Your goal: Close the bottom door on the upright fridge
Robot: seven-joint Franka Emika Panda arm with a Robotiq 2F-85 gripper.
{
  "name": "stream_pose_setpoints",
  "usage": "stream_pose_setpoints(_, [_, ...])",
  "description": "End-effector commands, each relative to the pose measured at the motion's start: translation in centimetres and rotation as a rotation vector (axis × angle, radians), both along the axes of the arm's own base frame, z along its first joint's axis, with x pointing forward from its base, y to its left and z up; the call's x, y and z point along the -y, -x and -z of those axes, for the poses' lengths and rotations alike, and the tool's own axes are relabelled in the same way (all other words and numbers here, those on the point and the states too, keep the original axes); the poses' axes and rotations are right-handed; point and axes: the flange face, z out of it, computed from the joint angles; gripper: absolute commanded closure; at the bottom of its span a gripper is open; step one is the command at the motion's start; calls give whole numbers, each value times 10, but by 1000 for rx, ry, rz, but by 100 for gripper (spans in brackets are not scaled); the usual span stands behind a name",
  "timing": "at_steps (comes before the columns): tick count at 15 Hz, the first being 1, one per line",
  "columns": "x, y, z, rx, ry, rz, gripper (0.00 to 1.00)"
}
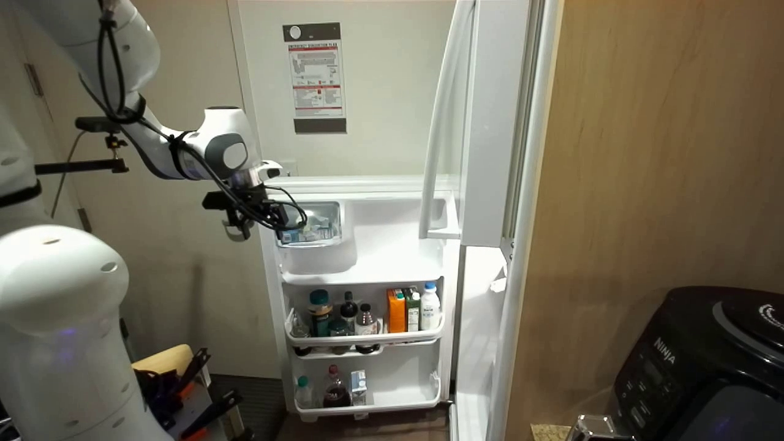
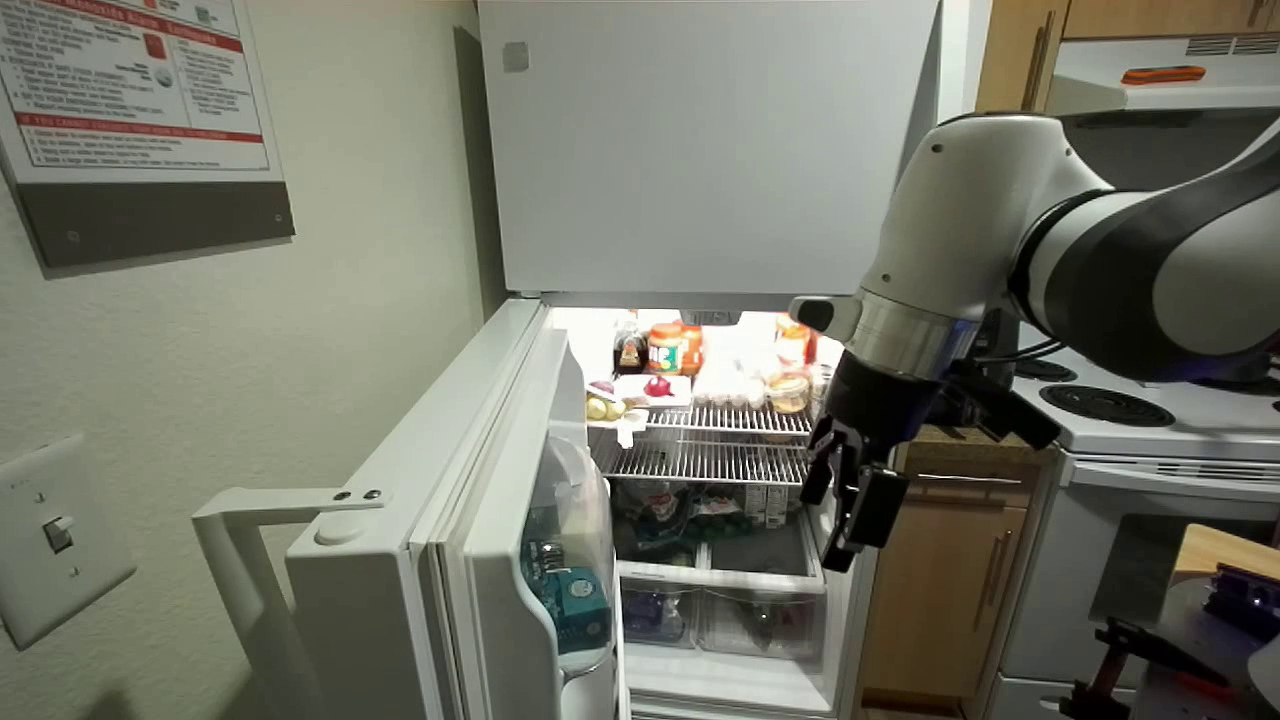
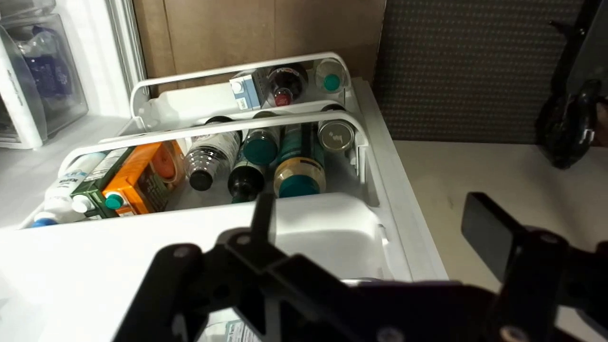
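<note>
The upright fridge (image 1: 496, 122) (image 2: 700, 150) is white. Its upper door is shut. The bottom door (image 1: 398, 245) (image 2: 400, 450) stands wide open, its inner side showing racks of bottles, jars and cartons, and a clear bin (image 1: 321, 233). Shelves of food show inside in an exterior view. My gripper (image 1: 242, 229) (image 2: 845, 510) is open and empty, near the top of the door's free edge. In the wrist view, that door edge runs between the spread fingers (image 3: 375, 223), one finger over the inner side, one over the wall side. Whether anything touches is unclear.
The upper door's long handle (image 1: 444, 110) hangs near the open door. A wall with a sign (image 1: 316, 79) stands behind the bottom door. A wood-grain panel (image 1: 612, 153) and black cooker (image 1: 680, 367) are beside the fridge. A stove (image 2: 1110, 410) stands on the same side.
</note>
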Motion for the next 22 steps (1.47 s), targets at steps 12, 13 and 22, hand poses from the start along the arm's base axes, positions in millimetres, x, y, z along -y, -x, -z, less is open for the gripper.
stream_pose_setpoints(12, [-8, -4, -1, -2, -7, 0, 0])
stream_pose_setpoints(13, [-8, -4, -1, -2, -7, 0, 0])
stream_pose_setpoints(22, [-50, -28, -7, 41, -71, -45, 0])
